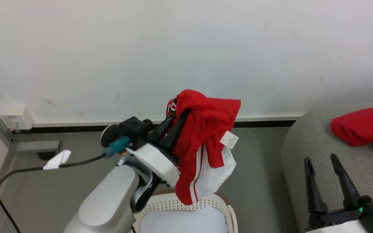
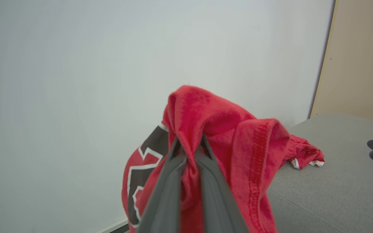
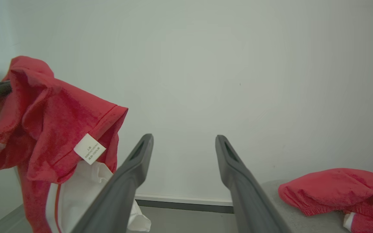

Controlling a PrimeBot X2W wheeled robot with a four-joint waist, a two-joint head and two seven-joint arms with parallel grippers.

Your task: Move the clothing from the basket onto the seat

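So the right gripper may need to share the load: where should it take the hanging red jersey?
Probably pinch the white lower panel of the red jersey, coming from the robot's right. It dangles free below the left gripper's shut pinch, facing the open right gripper.

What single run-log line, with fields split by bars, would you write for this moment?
left gripper: shut on red jersey, held above basket | right gripper: open, empty | second jersey: on seat
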